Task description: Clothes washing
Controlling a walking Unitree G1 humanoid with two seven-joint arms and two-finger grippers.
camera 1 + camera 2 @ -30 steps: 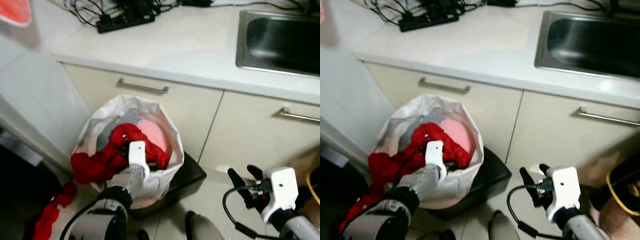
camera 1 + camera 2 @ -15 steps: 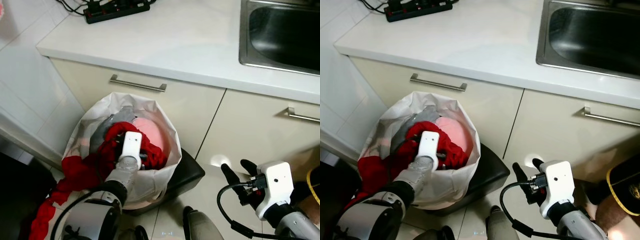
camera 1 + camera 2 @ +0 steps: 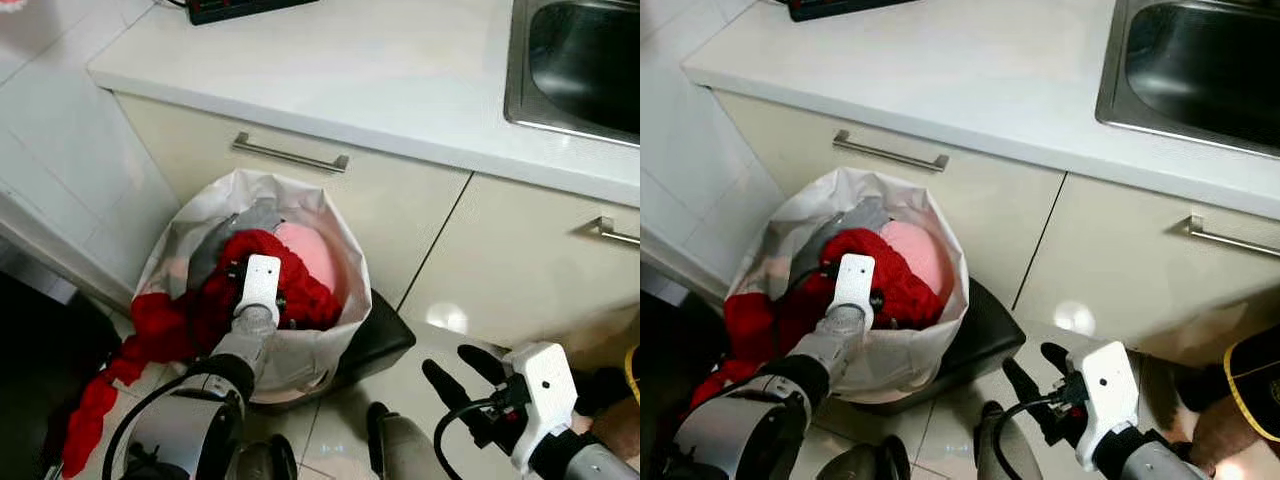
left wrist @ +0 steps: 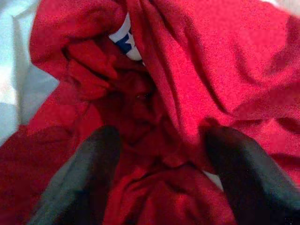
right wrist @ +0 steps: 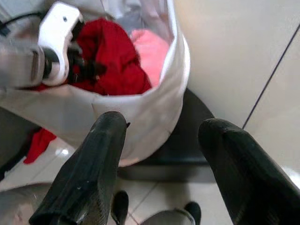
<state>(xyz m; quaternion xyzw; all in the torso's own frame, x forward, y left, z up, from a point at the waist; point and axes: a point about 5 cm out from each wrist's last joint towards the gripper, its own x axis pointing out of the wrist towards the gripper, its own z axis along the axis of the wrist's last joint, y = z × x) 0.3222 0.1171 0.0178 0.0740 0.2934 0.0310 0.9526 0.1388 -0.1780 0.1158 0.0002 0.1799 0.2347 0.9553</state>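
Reaching into a white laundry bag below the worktop, the left gripper spreads its jaws over a red garment; the right gripper hangs with jaws spread.

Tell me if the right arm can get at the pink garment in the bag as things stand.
Probably not without moving. The right pincer hangs open low over the floor, apart from the bag, and the pink garment lies inside behind the bag's near wall.

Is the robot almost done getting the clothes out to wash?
Not nearly. Nothing looks done: the red garment, pink and grey clothes all sit in the white laundry bag. In hand: the left end effector, open, pushes into the red fabric. Left: gripping, lifting, washing. The right end effector hangs open.
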